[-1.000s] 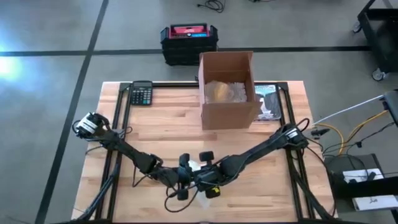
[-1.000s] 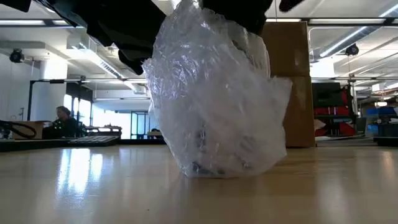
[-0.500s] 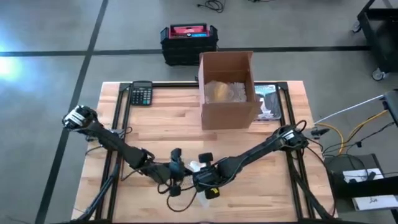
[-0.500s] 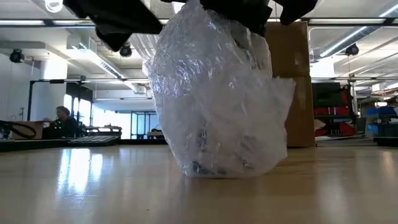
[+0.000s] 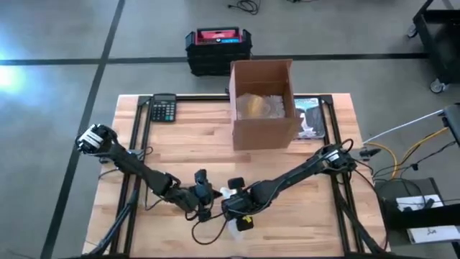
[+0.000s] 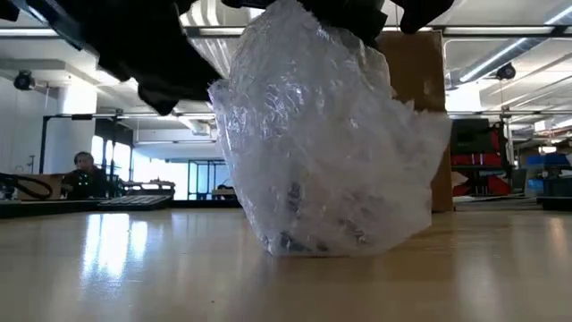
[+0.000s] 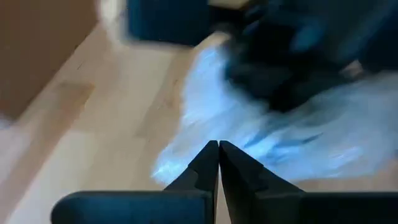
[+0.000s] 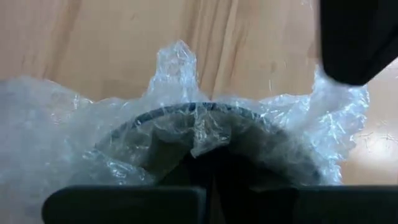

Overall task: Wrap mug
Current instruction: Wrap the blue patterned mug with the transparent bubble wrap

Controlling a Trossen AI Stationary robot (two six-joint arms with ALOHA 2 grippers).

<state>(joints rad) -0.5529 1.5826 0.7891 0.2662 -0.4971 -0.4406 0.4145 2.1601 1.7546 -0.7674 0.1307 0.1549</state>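
The mug shows only as a dark rim (image 8: 186,109) under crinkled clear bubble wrap (image 6: 322,152), which stands as a bundle on the wooden table near its front edge (image 5: 226,193). My right gripper (image 5: 233,208) is above the bundle, pointing down, its shut fingers (image 8: 211,168) in the mug's mouth. My left gripper (image 5: 210,200) is shut just left of the bundle, its tips (image 7: 219,146) close before the wrap; I cannot tell whether they touch it. My right gripper comes from above, its shut fingers reaching down into the mug's mouth, where a fold of bubble wrap (image 8: 205,140) drapes over the rim. The dark inside hides the fingertips, so whether wrap lies between them cannot be told. The bundle stands on the table.
An open cardboard box (image 5: 262,104) with wrapped things inside stands at the far middle. A calculator (image 5: 163,108) lies at the far left and a printed sheet (image 5: 310,119) right of the box. A person (image 6: 82,174) sits far off in the room.
My left gripper has drawn back from the bundle's top toward the table's left edge, rising first and then coming down beside the bundle. The wrap's right side has bulged outward. My right gripper has stayed over the bundle.
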